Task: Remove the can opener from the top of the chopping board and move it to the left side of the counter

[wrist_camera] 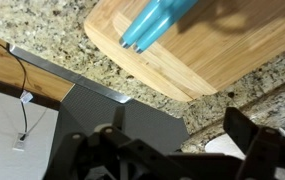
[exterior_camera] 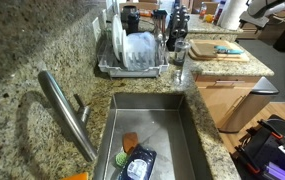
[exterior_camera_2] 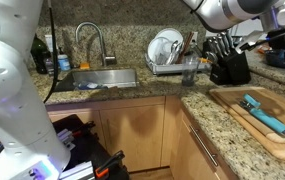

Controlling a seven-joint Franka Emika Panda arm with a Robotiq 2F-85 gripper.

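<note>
Claw: in the wrist view the gripper sits at the bottom of frame with its dark fingers spread wide. I see nothing between them and nothing gripped. It hangs off the near corner of the chopping board, over the counter edge and the floor below.

Can opener: it lies flat on the chopping board, untouched. In the wrist view only the ends of its two teal handles show, side by side, pointing toward the board's near corner; the head is out of frame. In an exterior view the can opener lies diagonally across the middle of the board. In an exterior view from the sink end, it is a small teal streak on the board.

Board: it rests on the speckled granite counter, close to the counter's rounded edge.

Surroundings: a black knife block stands just behind the board, with a dish rack holding plates beyond that, well apart from the board.
</note>
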